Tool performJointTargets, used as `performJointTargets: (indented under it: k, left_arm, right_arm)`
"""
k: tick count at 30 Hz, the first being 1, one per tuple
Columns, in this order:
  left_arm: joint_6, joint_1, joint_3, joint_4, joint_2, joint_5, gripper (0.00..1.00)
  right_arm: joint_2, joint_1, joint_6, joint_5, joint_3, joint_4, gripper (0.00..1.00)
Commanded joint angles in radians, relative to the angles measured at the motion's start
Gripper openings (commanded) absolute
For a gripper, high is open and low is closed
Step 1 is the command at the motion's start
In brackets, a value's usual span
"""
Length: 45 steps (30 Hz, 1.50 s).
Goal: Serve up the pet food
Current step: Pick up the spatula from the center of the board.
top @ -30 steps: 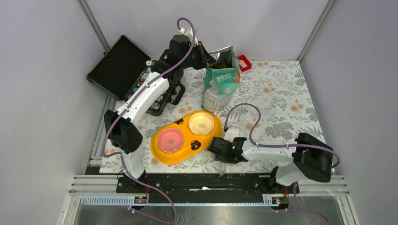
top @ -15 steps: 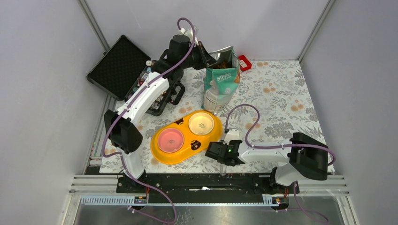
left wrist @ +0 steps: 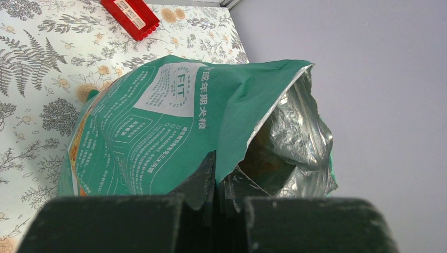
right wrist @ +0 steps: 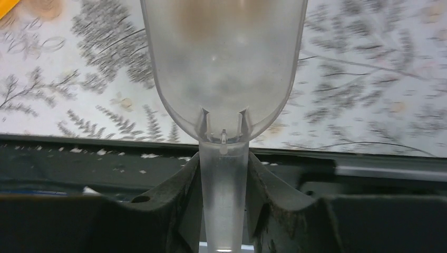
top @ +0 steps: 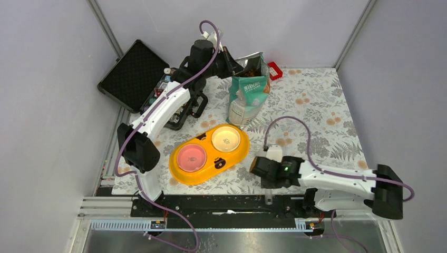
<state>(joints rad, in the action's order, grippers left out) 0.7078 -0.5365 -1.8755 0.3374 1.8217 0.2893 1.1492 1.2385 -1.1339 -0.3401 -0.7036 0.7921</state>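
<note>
In wrist views, unclear overhead, left jaws pinching pouch (left wrist: 174, 121), right jaws clamping clear scoop (right wrist: 224, 68)

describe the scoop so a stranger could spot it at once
Find the near edge of the floral table, right of the orange double bowl. There the right hand grips a scoop by its handle: the only clear plastic thing there.

Pouch (top: 248, 97): teal and white; I see it standing upright, mouth open, silver foil lining showing.
Pouch place: top edge pinched in the left gripper (left wrist: 217, 176).
Pet food (top: 253, 69): brown kibble inside the open mouth, just beyond that gripper.
</note>
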Motion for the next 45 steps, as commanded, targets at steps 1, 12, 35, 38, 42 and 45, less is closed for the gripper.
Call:
performJointTargets:
  k: [1, 12, 35, 38, 42, 45]
  left_arm:
    - [0.02, -0.014, -0.008, -0.087, -0.104, 0.07, 0.0]
    - [0.021, -0.016, -0.006, -0.089, -0.117, 0.075, 0.0]
    - [-0.021, -0.016, 0.001, -0.032, -0.159, 0.078, 0.0]
    - [-0.016, -0.016, 0.003, -0.032, -0.159, 0.081, 0.0]
    - [-0.015, -0.016, 0.008, -0.034, -0.163, 0.08, 0.0]
    - [-0.013, -0.016, 0.009, -0.034, -0.161, 0.081, 0.0]
  right_arm:
    - [-0.122, -0.187, 0.242, 0.082, 0.017, 0.173, 0.0]
    - [0.266, -0.615, 0.586, 0.048, -0.153, -0.086, 0.0]
    - [0.341, -0.622, 0.425, 0.024, 0.028, -0.493, 0.71]
    - [0.274, -0.622, 0.419, 0.018, 0.13, -0.641, 0.73]
    - [0.224, -0.614, 0.362, -0.027, 0.233, -0.768, 0.74]
    - [0.207, -0.606, 0.297, -0.032, 0.297, -0.882, 0.74]
